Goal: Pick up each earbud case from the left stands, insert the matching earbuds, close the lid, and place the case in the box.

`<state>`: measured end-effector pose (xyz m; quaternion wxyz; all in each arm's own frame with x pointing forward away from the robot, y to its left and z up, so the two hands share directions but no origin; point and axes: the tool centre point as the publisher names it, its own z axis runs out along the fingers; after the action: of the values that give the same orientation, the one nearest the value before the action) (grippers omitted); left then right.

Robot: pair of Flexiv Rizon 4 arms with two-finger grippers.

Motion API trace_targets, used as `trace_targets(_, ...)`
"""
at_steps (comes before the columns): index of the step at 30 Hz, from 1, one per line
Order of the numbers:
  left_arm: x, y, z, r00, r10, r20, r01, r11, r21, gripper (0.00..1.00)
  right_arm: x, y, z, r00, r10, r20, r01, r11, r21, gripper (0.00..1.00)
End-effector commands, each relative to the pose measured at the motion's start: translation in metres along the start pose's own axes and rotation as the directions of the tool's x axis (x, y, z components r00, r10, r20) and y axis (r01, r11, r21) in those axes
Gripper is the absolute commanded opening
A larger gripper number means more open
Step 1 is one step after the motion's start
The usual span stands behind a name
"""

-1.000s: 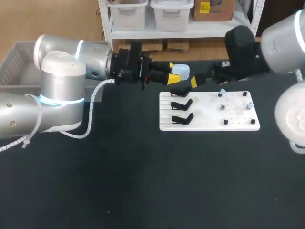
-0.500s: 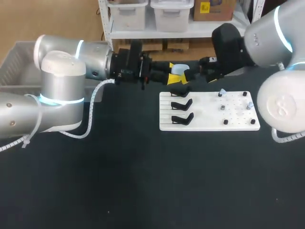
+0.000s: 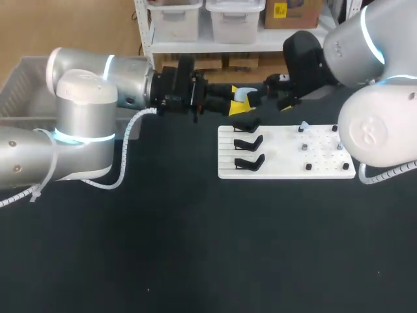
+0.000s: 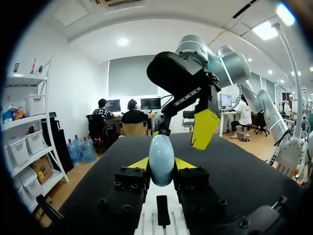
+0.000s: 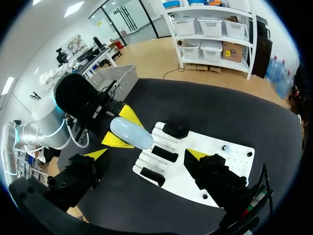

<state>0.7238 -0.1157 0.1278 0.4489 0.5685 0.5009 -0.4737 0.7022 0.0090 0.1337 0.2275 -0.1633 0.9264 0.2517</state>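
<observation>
My left gripper (image 3: pixel 236 99) is shut on a pale blue earbud case (image 3: pixel 245 94) and holds it in the air above the far left corner of the white board (image 3: pixel 287 166). In the left wrist view the case (image 4: pixel 161 157) stands upright between the yellow tips. My right gripper (image 3: pixel 264 93) is open just to the right of the case, one yellow finger (image 4: pixel 204 128) partly covering it. From the right wrist view the case (image 5: pixel 131 133) lies ahead of the open right gripper (image 5: pixel 146 154). Three black stands (image 3: pixel 248 143) stand bare on the board's left; small earbuds (image 3: pixel 304 147) sit on its right.
A grey bin (image 3: pixel 19 78) stands at the far left of the table behind my left arm. The white board (image 5: pixel 195 169) lies below both grippers, with small black pegs (image 3: pixel 308 167) along its right part. Dark table surface stretches in front of the board.
My right arm has swung left and brought its open gripper up close to the case. The left arm and the case have stayed where they were.
</observation>
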Motion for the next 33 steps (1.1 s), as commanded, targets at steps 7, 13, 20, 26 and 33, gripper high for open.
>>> trace_targets(7, 0.001, 0.001, 0.000, 1.000, 0.000, 0.000, 0.000, 1.000, 0.002, 0.00, -0.007, -0.006, 0.006, 1.000, 0.012, -0.007, -0.012, 1.000, 0.011, 1.00)
trace_targets(13, 0.001, 0.001, 0.000, 1.000, 0.000, 0.000, 0.000, 1.000, 0.002, 0.00, -0.010, -0.009, 0.006, 1.000, 0.017, -0.003, -0.017, 1.000, 0.017, 1.00)
trace_targets(20, 0.001, 0.001, 0.000, 1.000, 0.000, 0.000, 0.000, 1.000, 0.002, 0.00, -0.016, -0.013, 0.003, 0.999, 0.029, 0.019, -0.029, 0.999, 0.030, 1.00)
trace_targets(26, 0.001, 0.001, 0.000, 1.000, 0.000, 0.000, 0.000, 1.000, 0.002, 0.00, -0.025, -0.017, -0.005, 0.998, 0.034, 0.051, -0.037, 0.998, 0.045, 1.00)
trace_targets(33, 0.001, 0.001, 0.000, 1.000, 0.000, 0.000, 0.000, 1.000, 0.002, 0.00, -0.032, -0.020, -0.029, 0.993, -0.064, 0.098, 0.051, 0.990, 0.128, 1.00)
